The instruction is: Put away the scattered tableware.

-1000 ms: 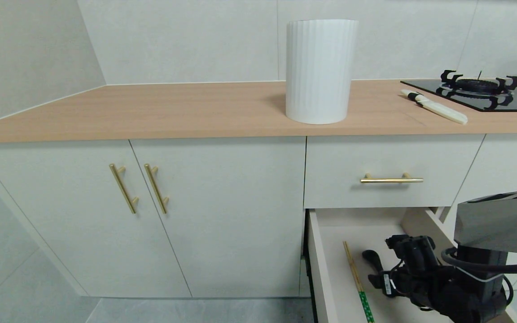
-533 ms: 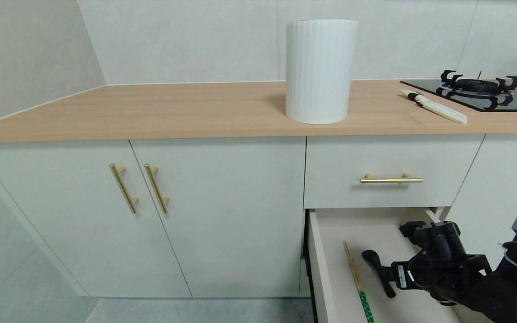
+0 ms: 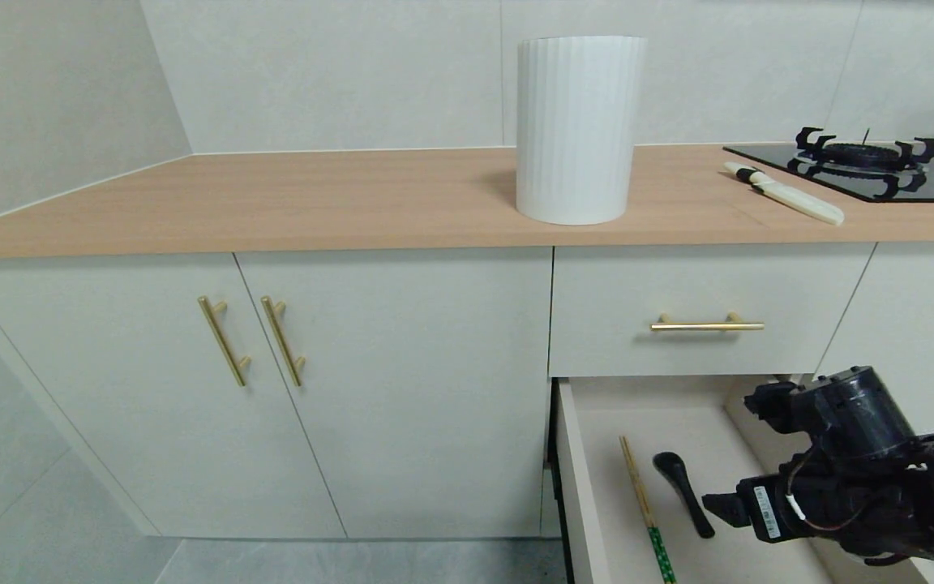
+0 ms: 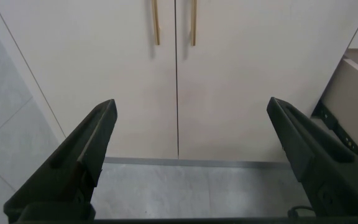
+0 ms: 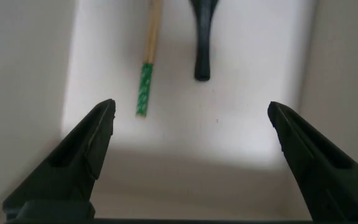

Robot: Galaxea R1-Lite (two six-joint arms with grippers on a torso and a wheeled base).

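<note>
My right claw (image 5: 190,109) and left claw (image 4: 190,104) both gape empty, the right over the open drawer (image 3: 576,454) holding chopsticks (image 3: 644,507) and a black spoon (image 3: 682,491). 1 knife (image 3: 785,193) lies on the bench (image 3: 313,199) by the hob (image 3: 864,162). I judge it light, stiff and slick, so I'd pinch its handle crosswise.

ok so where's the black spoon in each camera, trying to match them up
head view: the black spoon lies in the open drawer, low and right of centre, on the robot's right of the chopsticks.
right wrist view: the spoon lies on the drawer floor beside the chopsticks.
left wrist view: this camera faces the closed cabinet doors, away from the drawer's inside.
shared landmark: the chopsticks' green end, next to the spoon's handle.
</note>
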